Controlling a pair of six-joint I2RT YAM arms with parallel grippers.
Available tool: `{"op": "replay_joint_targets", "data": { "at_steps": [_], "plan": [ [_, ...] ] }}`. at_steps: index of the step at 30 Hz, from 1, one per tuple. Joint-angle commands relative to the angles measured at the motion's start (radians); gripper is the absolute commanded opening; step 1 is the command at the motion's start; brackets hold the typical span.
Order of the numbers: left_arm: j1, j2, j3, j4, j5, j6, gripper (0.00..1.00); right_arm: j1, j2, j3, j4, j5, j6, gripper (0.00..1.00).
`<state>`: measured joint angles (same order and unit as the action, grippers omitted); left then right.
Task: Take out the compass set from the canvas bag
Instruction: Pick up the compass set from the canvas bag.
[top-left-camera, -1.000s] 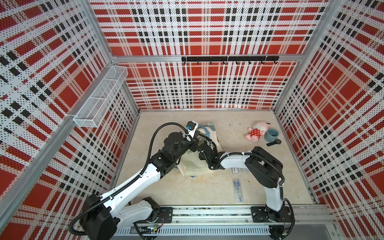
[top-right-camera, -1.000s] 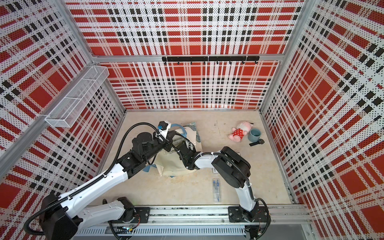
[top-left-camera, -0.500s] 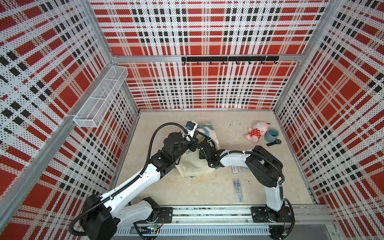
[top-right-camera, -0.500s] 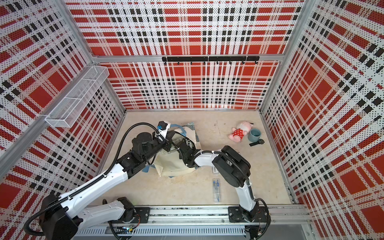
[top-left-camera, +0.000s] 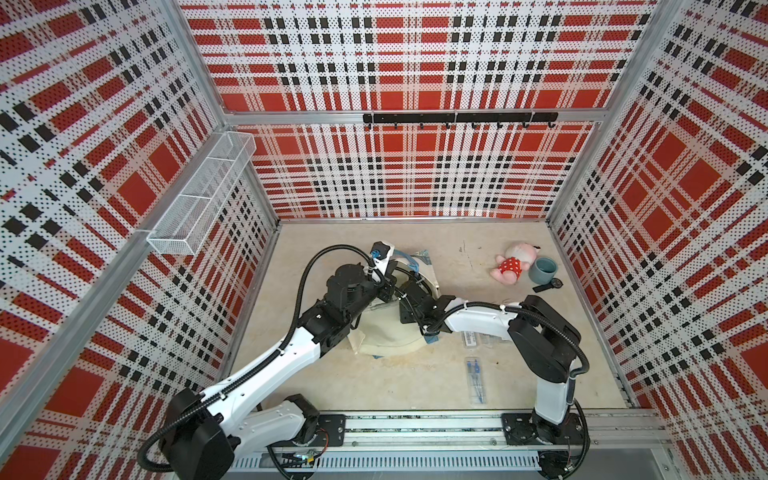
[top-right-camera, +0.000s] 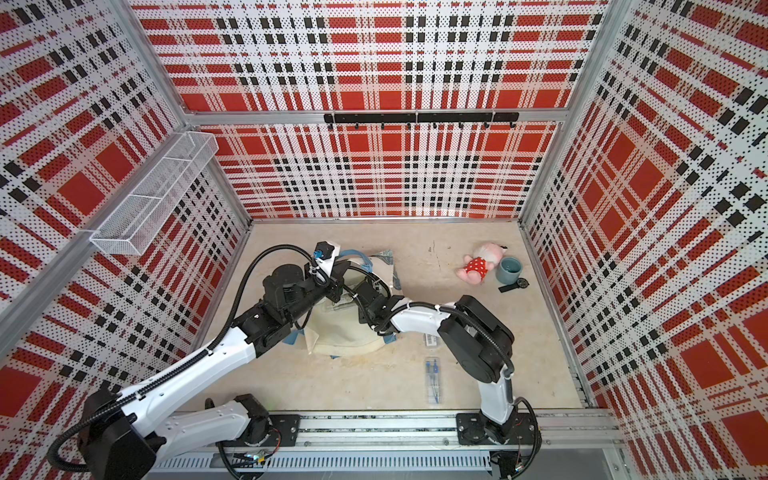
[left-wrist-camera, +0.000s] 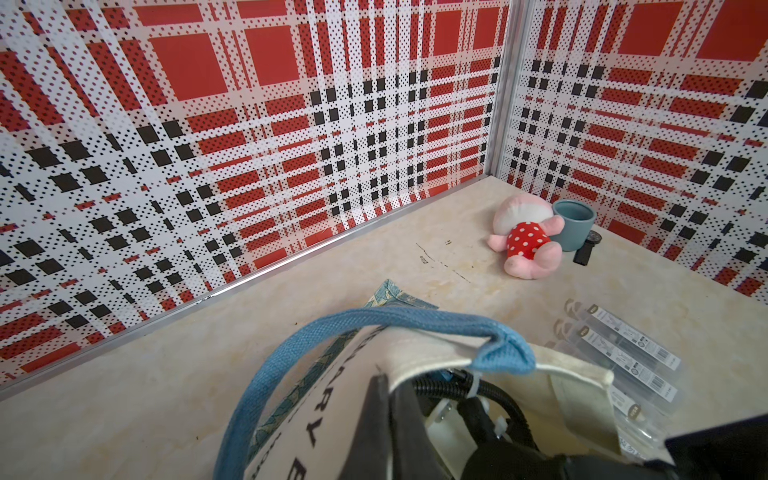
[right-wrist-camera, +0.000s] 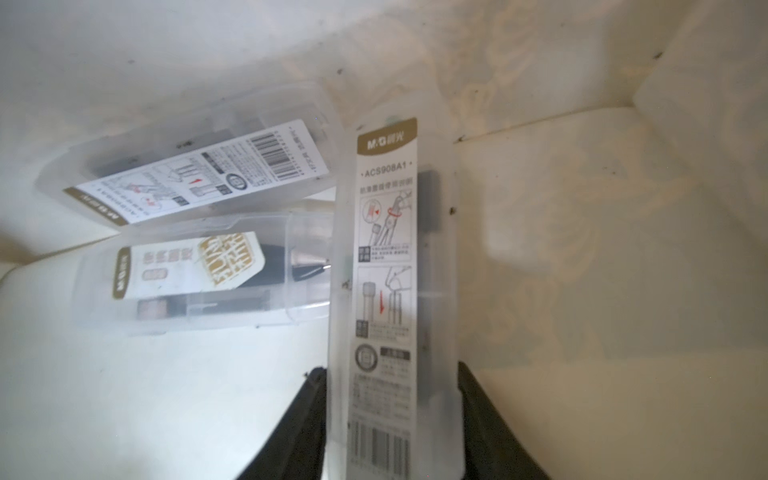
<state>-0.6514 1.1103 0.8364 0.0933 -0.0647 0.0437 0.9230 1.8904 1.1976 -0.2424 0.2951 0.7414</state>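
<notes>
Red plaid walls (top-left-camera: 415, 62), beige floor (top-left-camera: 374, 382)

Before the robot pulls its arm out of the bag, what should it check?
1. Left end effector shut on the bag rim, mouth held open: ok.
2. Case sits between the fingers of the right end effector: ok.
3. Grip tight enough to lift: cannot tell.
4. Held case free of the two other cases: cannot tell; their ends reach its edge.
5. Strap clear of the right arm: cannot tell; it hangs right over the arm at the mouth.
</notes>
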Motion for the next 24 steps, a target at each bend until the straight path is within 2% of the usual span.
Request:
{"op": "replay_joint_targets", "data": {
  "at_steps": [1, 8, 13, 17, 24],
  "plan": [
    [0.003, -0.020, 0.013, 0.070, 0.008, -0.010, 0.00, 0.021, -0.063, 0.023, -0.031, -0.040, -0.013, 0.35],
    [0.001, -0.014, 0.013, 0.074, 0.011, -0.011, 0.00, 0.023, -0.073, 0.069, -0.079, -0.082, 0.017, 0.35],
    [0.001, -0.014, 0.013, 0.073, 0.003, -0.011, 0.00, 0.029, -0.068, 0.031, -0.074, -0.153, 0.028, 0.29],
    [0.001, -0.006, 0.015, 0.075, 0.007, -0.012, 0.00, 0.031, -0.078, -0.014, -0.026, -0.163, 0.039, 0.23],
    [0.001, -0.003, 0.013, 0.077, 0.000, -0.013, 0.00, 0.033, -0.112, 0.017, -0.073, -0.165, 0.026, 0.17]
  ]
}}
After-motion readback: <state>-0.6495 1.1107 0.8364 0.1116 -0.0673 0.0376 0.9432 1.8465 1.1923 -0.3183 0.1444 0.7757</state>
